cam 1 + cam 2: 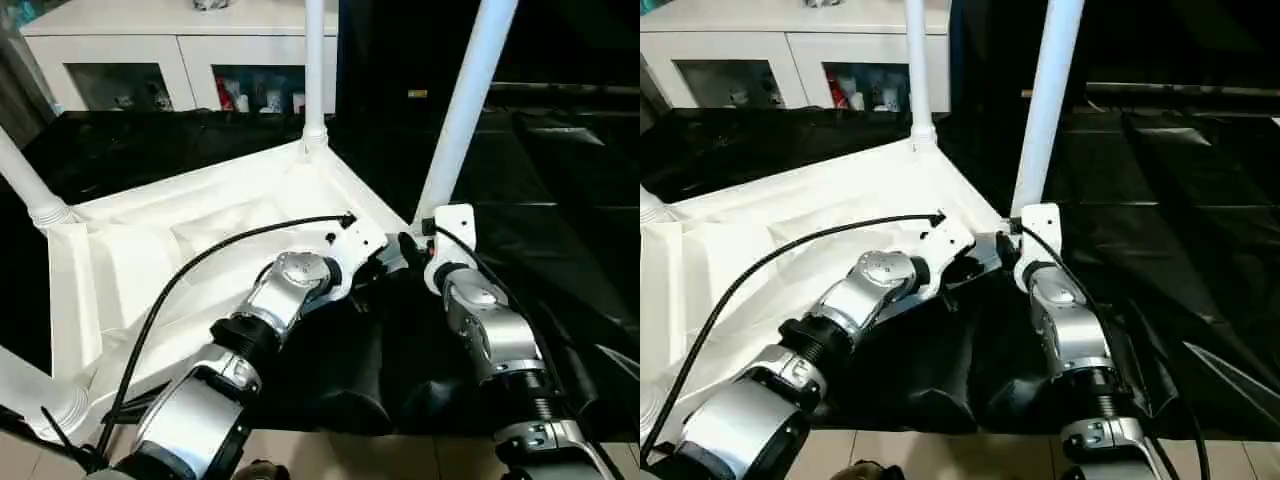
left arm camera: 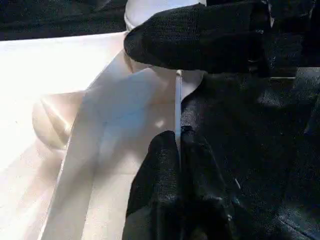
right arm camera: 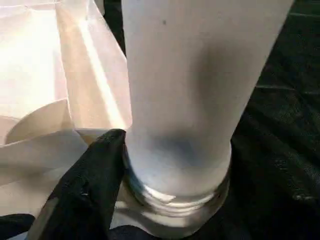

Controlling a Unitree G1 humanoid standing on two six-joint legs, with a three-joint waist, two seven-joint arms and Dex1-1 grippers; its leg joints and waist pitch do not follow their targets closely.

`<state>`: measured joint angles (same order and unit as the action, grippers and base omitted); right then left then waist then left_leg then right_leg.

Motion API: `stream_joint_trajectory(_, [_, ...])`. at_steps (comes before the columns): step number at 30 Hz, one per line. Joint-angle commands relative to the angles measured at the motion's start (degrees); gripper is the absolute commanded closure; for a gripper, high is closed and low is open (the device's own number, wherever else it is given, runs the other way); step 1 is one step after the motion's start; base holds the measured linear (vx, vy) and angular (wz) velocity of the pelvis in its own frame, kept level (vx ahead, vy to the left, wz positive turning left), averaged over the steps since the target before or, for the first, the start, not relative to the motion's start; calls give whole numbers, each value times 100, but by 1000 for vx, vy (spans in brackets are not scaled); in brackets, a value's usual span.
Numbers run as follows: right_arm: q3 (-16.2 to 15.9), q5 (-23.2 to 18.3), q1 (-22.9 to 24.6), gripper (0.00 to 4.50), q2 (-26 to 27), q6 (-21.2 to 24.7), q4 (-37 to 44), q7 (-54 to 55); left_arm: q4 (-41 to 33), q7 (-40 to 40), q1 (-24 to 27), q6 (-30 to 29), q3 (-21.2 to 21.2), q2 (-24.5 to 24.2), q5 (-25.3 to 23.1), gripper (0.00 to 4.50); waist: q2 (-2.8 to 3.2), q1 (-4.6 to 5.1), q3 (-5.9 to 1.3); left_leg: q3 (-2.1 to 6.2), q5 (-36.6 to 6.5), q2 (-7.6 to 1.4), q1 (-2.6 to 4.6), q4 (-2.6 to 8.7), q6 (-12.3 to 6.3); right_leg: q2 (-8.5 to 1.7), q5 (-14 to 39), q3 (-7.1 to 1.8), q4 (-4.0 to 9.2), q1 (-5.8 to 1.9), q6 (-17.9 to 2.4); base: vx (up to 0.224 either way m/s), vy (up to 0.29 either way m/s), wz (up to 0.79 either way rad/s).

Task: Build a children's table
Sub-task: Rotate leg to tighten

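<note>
Children's table [image 1: 200,240] upside down, mid-frame; last leg [image 1: 465,110] going in. R gripper [image 3: 165,165] clasps leg base, L gripper [image 2: 180,160] fingers pressed together. Next: twist leg tight

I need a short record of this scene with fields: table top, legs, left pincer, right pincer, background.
table top: white table top, upside down on black sheet
legs: four standing in corner sockets
left pincer: left pincer shut, at the top's edge
right pincer: right pincer around the near right leg at its base
background: white cabinet
</note>
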<state>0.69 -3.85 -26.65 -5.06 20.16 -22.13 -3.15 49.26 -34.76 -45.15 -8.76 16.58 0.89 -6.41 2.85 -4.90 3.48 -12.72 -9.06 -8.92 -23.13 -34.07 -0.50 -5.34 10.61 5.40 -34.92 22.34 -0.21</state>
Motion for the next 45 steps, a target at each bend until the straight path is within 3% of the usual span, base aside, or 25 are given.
stream_joint_trajectory(1, [-152,-44,-42,99,12,-146,-58,-173,-28,85,-139,319,-165,-46,54,450,-116,1,-375,336,-1648,-472,195,429,-75,-519,1474,-352,534,-190,-1003,0,0,0])
stream_joint_trajectory(3, [-147,-79,-50,73,-85,-146,-4,-405,-64,-113,-109,443,-157,-98,103,450,-127,5,-373,328,-1585,-462,188,423,-103,-517,1479,-358,534,-198,-990,0,0,0])
stream_joint_trajectory(7, [-367,-115,93,73,-461,95,477,-1138,-204,-455,-10,591,-106,-238,144,450,-123,-10,-358,330,-1562,-473,185,425,-186,-511,1477,-358,542,-206,-945,0,0,0])
stream_joint_trajectory(11, [-679,-163,454,73,-1275,528,1346,-2094,-487,-1170,225,814,0,-532,264,450,-133,-47,-357,326,-1399,-494,175,419,-307,-516,1326,-368,518,-220,-965,0,0,0])
stream_joint_trajectory(14, [-874,-196,704,73,-1821,632,1837,-2709,-668,-1654,364,922,55,-738,368,450,-85,-67,-339,334,-1584,-512,194,433,-253,-516,1482,-374,528,-191,-972,0,0,0])
stream_joint_trajectory(18, [-1082,-166,988,73,-2393,757,2322,-3347,-900,-2197,511,994,134,-966,443,450,-91,-71,-319,337,-1801,-518,204,449,-161,-522,1667,-378,549,-179,-1002,0,0,0])
stream_joint_trajectory(24, [-947,-436,1182,73,-2667,905,2731,-3684,-1598,-3153,821,925,262,-1306,687,450,-98,-103,-309,347,-1905,-546,221,467,-79,-549,1961,-394,567,-143,-968,0,0,0])
stream_joint_trajectory(30, [-953,-543,1268,73,-2751,1037,2865,-3905,-1890,-3428,974,815,323,-1407,768,450,-90,-132,-303,355,-2033,-553,233,487,50,-549,2039,-402,570,-125,-950,0,0,0])
stream_joint_trajectory(35, [-921,-676,1335,73,-2839,1181,2976,-4088,-2047,-3532,1036,717,319,-1459,779,450,-102,-135,-302,345,-1964,-548,229,481,39,-563,1980,-412,566,-129,-967,0,0,0])
stream_joint_trajectory(36, [-913,-694,1346,100,-2853,1188,2983,-4099,-2078,-3544,1042,694,320,-1470,785,450,-101,-136,-297,349,-1974,-550,230,485,40,-562,2020,-411,571,-130,-955,0,0,0])
stream_joint_trajectory(45, [-884,-756,1378,155,-2845,1244,2977,-4167,-2184,-3558,1086,614,304,-1484,767,450,-115,-133,-310,350,-1919,-547,220,477,50,-568,1994,-409,564,-136,-952,0,0,0])
